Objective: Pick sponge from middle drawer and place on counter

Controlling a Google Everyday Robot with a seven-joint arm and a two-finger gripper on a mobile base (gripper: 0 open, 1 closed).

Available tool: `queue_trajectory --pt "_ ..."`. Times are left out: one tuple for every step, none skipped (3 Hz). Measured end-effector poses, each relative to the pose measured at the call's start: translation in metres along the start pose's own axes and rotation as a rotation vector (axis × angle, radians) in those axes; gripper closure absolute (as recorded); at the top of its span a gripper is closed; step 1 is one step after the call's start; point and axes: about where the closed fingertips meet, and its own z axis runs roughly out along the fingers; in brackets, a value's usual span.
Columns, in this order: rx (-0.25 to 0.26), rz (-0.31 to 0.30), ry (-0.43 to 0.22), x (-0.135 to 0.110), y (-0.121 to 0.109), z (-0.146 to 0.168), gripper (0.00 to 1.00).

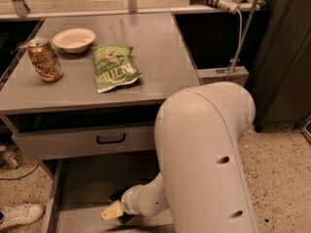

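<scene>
The middle drawer stands pulled open below the counter, its grey floor showing. My gripper is down inside the drawer, near its front middle, at the end of my white arm. A yellow gripper finger sticks out to the left, just above the drawer floor. The jaws are open.
On the counter are a drink can at the left, a white bowl behind it and a green chip bag in the middle. The top drawer front with its black handle is shut. A white shoe lies on the floor, left.
</scene>
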Motion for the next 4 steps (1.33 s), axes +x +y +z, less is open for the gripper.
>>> queue_trajectory --pt "0.027 0.067 0.032 0.0386 -0.0061 0.0175 0.00" --pt "0.028 0.072 0.035 0.0415 -0.0061 0.0189 0.00" --pt "0.028 0.071 0.035 0.0415 -0.0061 0.0189 0.19" --pt "0.028 0.071 0.035 0.0415 -0.0061 0.0189 0.42"
